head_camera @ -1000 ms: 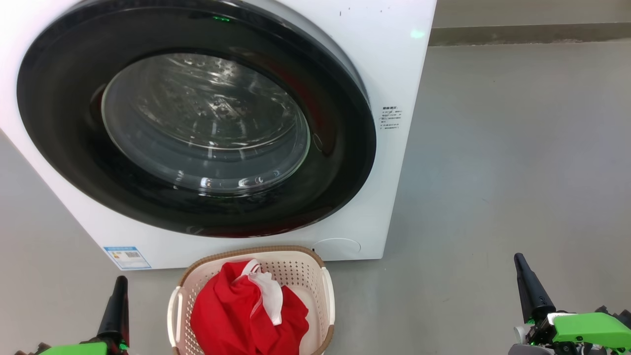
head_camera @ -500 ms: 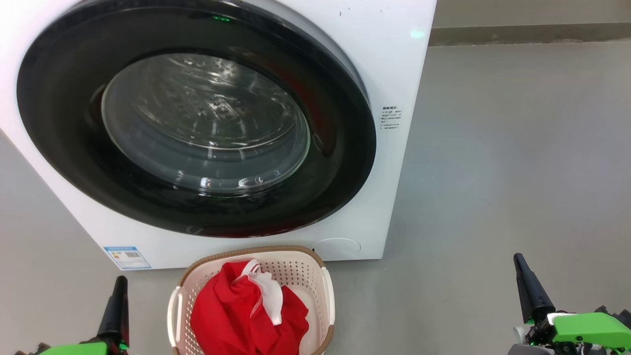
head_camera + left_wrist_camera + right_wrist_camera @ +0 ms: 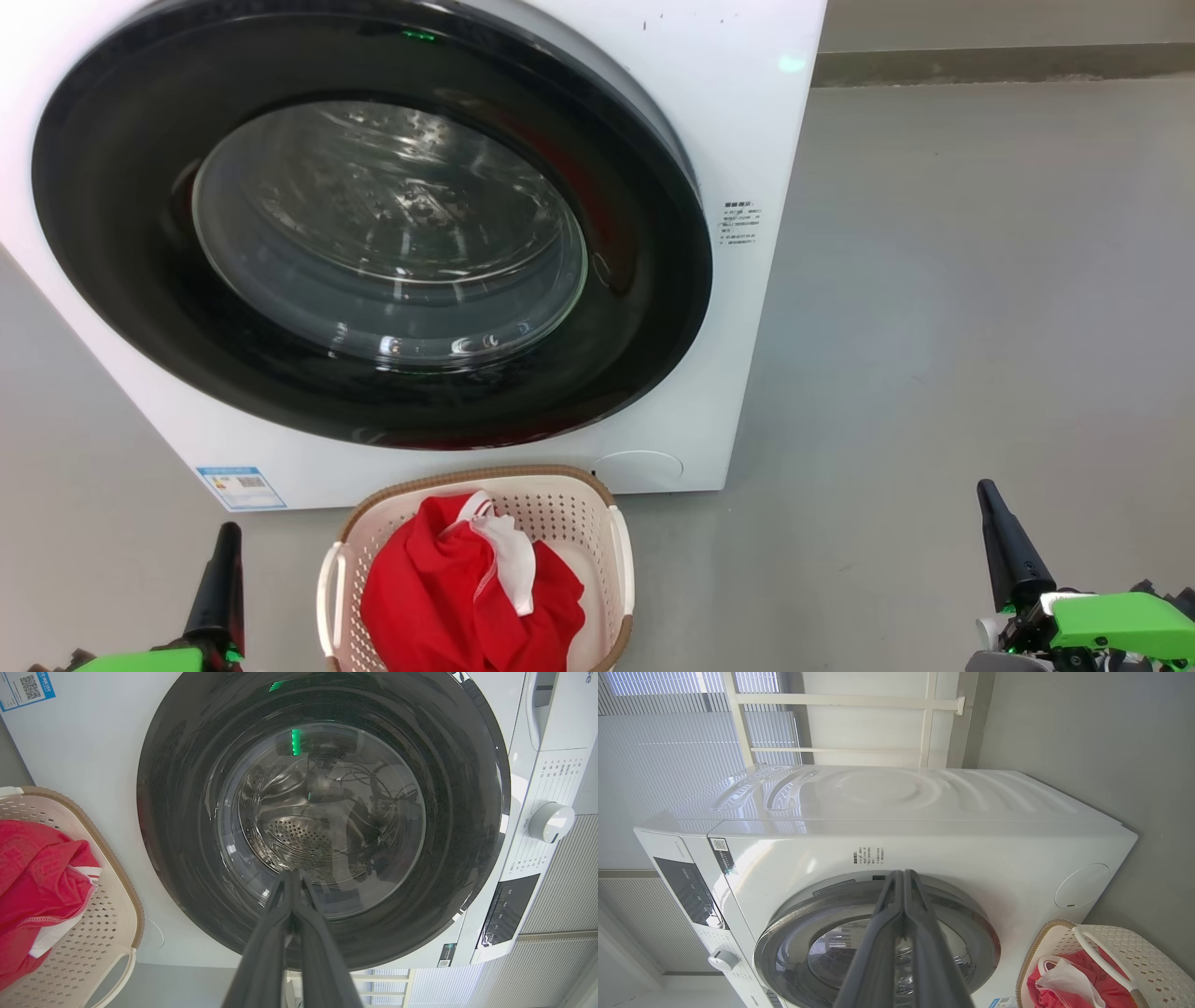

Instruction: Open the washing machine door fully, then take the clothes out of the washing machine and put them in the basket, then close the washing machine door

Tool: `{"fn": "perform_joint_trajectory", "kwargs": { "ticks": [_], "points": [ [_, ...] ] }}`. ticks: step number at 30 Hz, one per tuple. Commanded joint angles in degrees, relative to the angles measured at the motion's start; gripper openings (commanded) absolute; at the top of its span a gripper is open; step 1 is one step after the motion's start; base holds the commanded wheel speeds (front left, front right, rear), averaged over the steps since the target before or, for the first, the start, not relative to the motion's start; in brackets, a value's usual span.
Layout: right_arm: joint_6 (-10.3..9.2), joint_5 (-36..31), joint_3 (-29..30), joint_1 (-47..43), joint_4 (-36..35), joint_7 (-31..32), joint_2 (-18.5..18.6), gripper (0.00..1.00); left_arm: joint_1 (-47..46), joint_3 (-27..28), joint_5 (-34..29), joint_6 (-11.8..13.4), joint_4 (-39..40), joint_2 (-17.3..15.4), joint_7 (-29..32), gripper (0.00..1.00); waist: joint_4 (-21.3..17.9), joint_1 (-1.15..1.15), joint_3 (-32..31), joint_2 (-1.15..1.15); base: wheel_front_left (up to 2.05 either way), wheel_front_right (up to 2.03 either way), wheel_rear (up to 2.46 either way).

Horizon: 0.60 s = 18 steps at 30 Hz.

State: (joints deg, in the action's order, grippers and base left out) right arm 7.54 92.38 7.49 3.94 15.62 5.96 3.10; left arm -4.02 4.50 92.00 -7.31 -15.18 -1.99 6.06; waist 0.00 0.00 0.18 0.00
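The white washing machine (image 3: 747, 121) stands before me with its black-rimmed round door (image 3: 121, 233) flat against the front, glass window (image 3: 392, 233) over the steel drum. On the floor below it sits the cream basket (image 3: 560, 509) holding the red clothes (image 3: 439, 588) with white trim. My left gripper (image 3: 227, 534) is shut at the lower left beside the basket, holding nothing. My right gripper (image 3: 987, 495) is shut at the lower right, well away over bare floor. In the left wrist view the fingers (image 3: 292, 877) meet before the door (image 3: 177, 812); the basket (image 3: 117, 868) and clothes (image 3: 42, 872) lie left.
Grey floor (image 3: 980, 280) spreads to the right of the machine. A blue label (image 3: 240, 487) sits low on the front. The right wrist view shows the machine's top (image 3: 878, 793), the control panel (image 3: 686, 891), a knob (image 3: 721, 959) and the basket (image 3: 1139, 952).
Nothing has moved.
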Motion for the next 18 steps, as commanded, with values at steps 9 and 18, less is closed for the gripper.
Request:
{"fn": "perform_joint_trajectory", "kwargs": {
  "ticks": [9, 18],
  "points": [
    [-0.05, 0.0, -1.3, 2.2, -1.6, 0.3, 0.0, 0.0, -2.2, 2.0, 0.2, -0.2, 1.1, -0.9, 0.4, 0.0, 0.0, 0.0, 0.0, 0.0, 0.0, 0.0, 0.0],
    [-0.05, 0.0, -1.2, 2.2, -1.6, 0.3, 0.0, 0.0, -2.2, 2.0, 0.2, -0.2, 1.1, -0.9, 0.4, 0.0, 0.0, 0.0, 0.0, 0.0, 0.0, 0.0, 0.0]
  ]
}}
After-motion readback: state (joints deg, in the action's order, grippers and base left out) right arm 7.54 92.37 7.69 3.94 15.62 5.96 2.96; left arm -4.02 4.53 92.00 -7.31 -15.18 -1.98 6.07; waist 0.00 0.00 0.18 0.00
